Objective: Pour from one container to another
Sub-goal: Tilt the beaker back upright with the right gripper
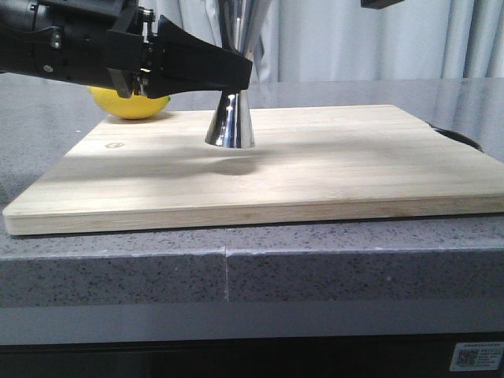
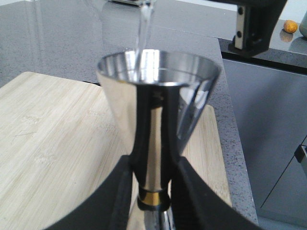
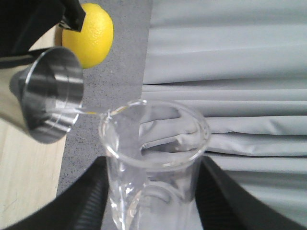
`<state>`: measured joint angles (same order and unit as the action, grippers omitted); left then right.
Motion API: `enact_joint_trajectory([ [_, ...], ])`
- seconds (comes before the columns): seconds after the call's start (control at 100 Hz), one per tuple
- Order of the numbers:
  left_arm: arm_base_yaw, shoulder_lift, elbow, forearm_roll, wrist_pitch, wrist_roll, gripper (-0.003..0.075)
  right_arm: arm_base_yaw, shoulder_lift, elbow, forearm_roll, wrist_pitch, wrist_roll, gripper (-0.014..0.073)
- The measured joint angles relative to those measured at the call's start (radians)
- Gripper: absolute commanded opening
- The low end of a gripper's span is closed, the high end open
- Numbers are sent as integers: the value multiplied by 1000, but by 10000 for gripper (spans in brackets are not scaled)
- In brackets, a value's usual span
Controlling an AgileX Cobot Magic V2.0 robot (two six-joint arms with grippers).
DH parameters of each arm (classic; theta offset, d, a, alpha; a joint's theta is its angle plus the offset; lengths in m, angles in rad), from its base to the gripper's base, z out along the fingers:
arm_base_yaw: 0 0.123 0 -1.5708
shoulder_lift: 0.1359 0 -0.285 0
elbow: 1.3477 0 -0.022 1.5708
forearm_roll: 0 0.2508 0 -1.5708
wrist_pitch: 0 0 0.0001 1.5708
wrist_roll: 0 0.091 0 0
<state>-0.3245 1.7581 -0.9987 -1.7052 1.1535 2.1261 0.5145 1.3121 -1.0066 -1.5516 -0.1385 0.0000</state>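
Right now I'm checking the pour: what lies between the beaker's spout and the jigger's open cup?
Only a thin clear stream of liquid, running from the beaker into the jigger; the left wrist view shows it best.

Bright, even daylight; soft shadows on the cutting board (image 1: 315, 165); wrist views blur up close.

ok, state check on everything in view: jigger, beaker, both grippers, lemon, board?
jigger: upright above the board, held at its waist, water streaming into its top cup
beaker: tilted, pouring from its spout
left gripper: shut on the jigger
right gripper: shut on the beaker
lemon: whole, resting on the board's back left corner
board: flat on the counter
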Motion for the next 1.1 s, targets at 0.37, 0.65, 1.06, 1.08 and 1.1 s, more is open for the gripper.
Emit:
enact_joint_trajectory([
  [0.37, 0, 0, 0, 0, 0, 0, 137, 0, 0, 0, -48, 0, 0, 225],
  [0.65, 0, 0, 0, 0, 0, 0, 137, 0, 0, 0, -73, 0, 0, 225],
  [1.06, 0, 0, 0, 0, 0, 0, 137, 0, 0, 0, -97, 0, 0, 225],
  [1.08, 0, 0, 0, 0, 0, 0, 137, 0, 0, 0, -97, 0, 0, 225],
  [1.1, 0, 0, 0, 0, 0, 0, 137, 0, 0, 0, -97, 0, 0, 225],
])
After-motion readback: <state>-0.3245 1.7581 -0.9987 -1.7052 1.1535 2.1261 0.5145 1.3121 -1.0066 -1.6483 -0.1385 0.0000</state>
